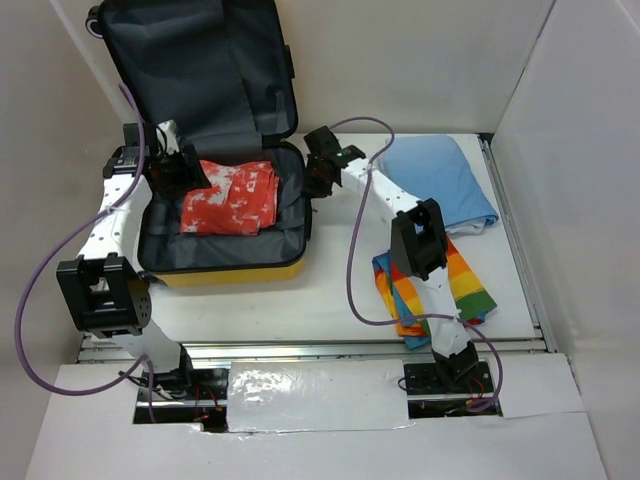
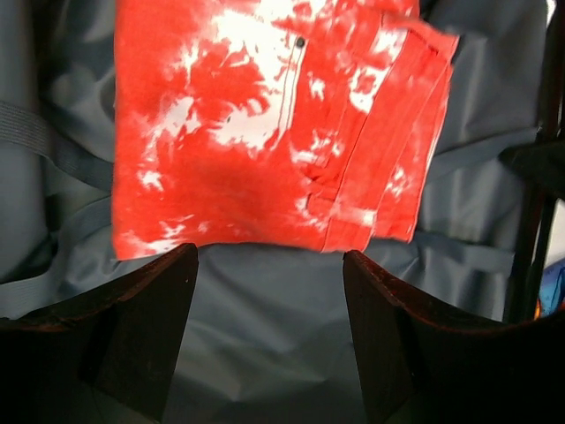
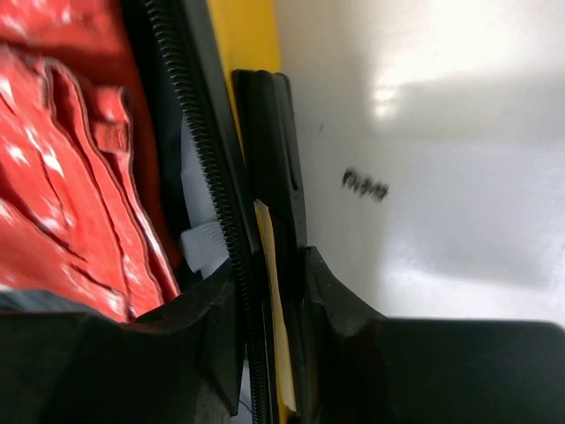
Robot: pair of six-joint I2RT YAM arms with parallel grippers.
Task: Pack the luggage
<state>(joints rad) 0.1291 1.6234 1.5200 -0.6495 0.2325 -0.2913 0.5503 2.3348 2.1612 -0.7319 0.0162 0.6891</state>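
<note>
Now | right tool [image 3: 272,265] grips luggage [image 3: 243,35] rim | left tool [image 2: 269,256] released above red cloth [image 2: 265,132] | rainbow cloth [image 1: 470,285] beside

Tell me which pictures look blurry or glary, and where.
Top view: sharp, glare on the shiny strip in front. Left wrist view: red cloth slightly soft, dark fingers blurred. Right wrist view: table beside the suitcase washed out by glare.

I see a white table [image 1: 300,300] with three things on it: an open yellow suitcase [image 1: 230,272] far left, a folded light-blue cloth [image 1: 440,180] far right, and a rainbow-striped cloth [image 1: 465,285] just nearer than the blue one.
</note>
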